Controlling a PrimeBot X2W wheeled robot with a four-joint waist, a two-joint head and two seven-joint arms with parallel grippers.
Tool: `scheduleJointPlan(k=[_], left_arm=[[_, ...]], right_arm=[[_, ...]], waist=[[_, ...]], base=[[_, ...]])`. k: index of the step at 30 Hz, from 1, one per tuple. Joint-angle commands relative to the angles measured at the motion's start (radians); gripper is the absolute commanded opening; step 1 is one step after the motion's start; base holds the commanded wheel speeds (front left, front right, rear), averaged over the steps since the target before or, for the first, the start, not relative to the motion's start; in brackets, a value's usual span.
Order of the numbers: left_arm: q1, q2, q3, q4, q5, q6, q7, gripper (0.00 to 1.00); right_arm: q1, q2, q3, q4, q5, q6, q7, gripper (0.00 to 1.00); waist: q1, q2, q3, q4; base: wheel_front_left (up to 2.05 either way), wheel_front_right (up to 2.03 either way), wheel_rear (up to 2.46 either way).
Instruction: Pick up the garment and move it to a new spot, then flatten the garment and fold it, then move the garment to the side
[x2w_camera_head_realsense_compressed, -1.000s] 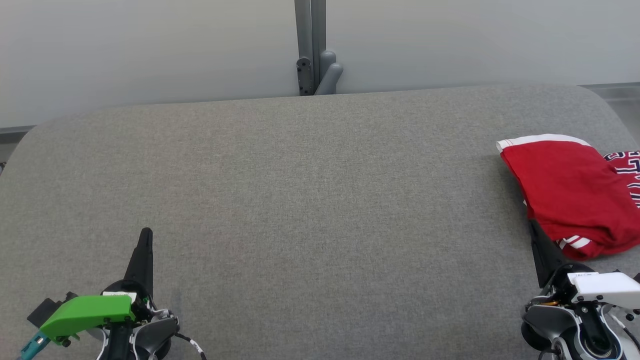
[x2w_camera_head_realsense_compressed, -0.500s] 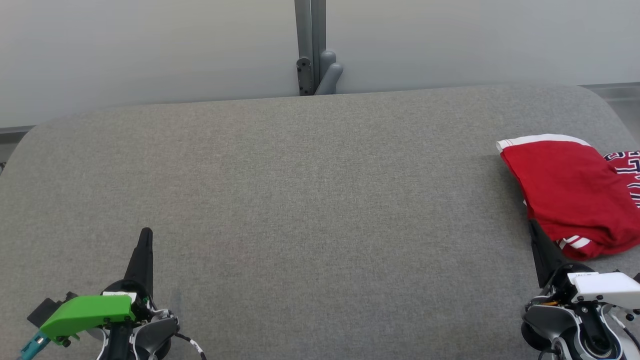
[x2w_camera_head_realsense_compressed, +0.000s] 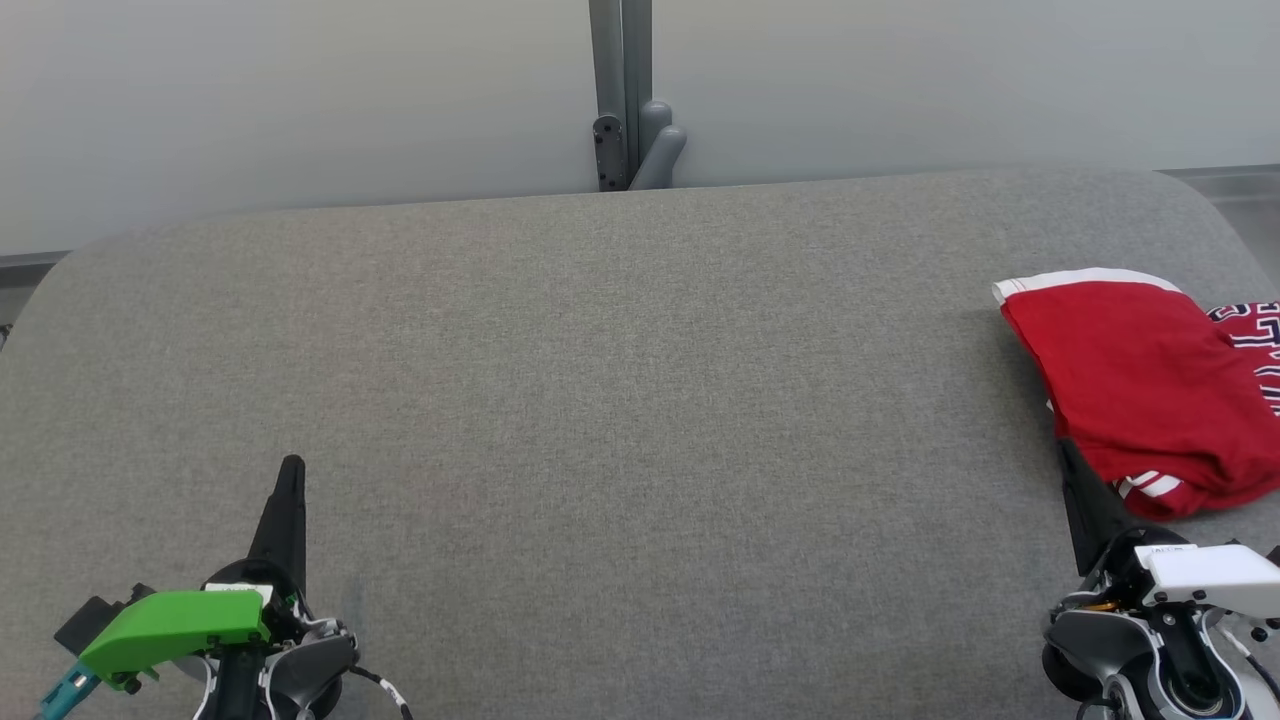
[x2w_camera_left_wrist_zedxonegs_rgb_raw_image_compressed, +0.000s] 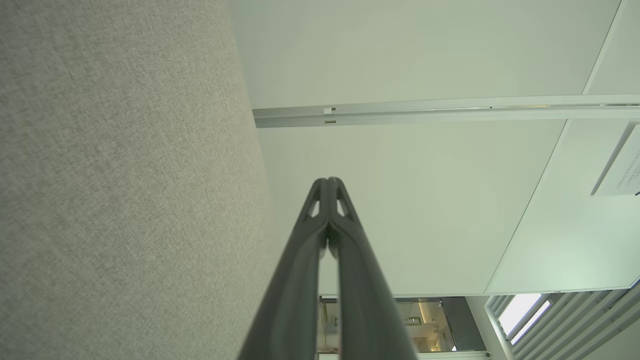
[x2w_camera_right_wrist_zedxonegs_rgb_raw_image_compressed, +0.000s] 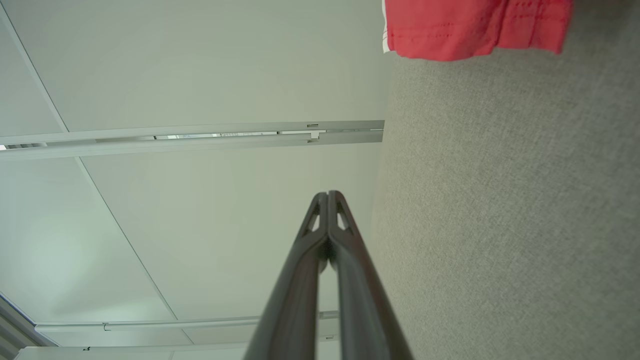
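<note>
The garment (x2w_camera_head_realsense_compressed: 1150, 385) is a red shirt with white trim and dark lettering, lying folded in a bundle at the right edge of the grey fabric table (x2w_camera_head_realsense_compressed: 620, 420). Its hem shows as a red edge (x2w_camera_right_wrist_zedxonegs_rgb_raw_image_compressed: 475, 27) at the top of the right wrist view. My right gripper (x2w_camera_head_realsense_compressed: 1066, 452) rests shut and empty at the lower right, its tip just beside the near left edge of the garment. My left gripper (x2w_camera_head_realsense_compressed: 291, 468) sits shut and empty at the lower left, far from the garment. In both wrist views the fingertips (x2w_camera_left_wrist_zedxonegs_rgb_raw_image_compressed: 328, 181) (x2w_camera_right_wrist_zedxonegs_rgb_raw_image_compressed: 328, 194) are pressed together.
A grey post with a bracket (x2w_camera_head_realsense_compressed: 632, 120) stands behind the table's far edge against a pale wall (x2w_camera_head_realsense_compressed: 300, 100). The table's far corners are rounded. A wide stretch of bare grey fabric lies between the two grippers.
</note>
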Motion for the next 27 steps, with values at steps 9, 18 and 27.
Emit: scheduleJointPlan(k=[9, 18, 27], left_arm=[[-0.012, 0.006, 0.003, -0.003, -0.002, -0.004, 0.001, 0.00], [-0.012, 0.006, 0.003, -0.003, -0.002, -0.004, 0.001, 0.00], [-0.012, 0.006, 0.002, -0.003, -0.002, -0.004, 0.001, 0.00]], right_arm=[[-0.004, -0.004, 0.001, 0.002, 0.006, 0.000, 0.001, 0.00], [-0.004, -0.004, 0.001, 0.002, 0.006, 0.000, 0.001, 0.00], [-0.004, -0.004, 0.001, 0.002, 0.006, 0.000, 0.001, 0.00]], waist=[[0.0000, 0.0000, 0.000, 0.000], [0.0000, 0.0000, 0.000, 0.000], [0.0000, 0.0000, 0.000, 0.000]], base=[[0.00, 0.00, 0.00], [0.00, 0.00, 0.00], [0.00, 0.00, 0.00]])
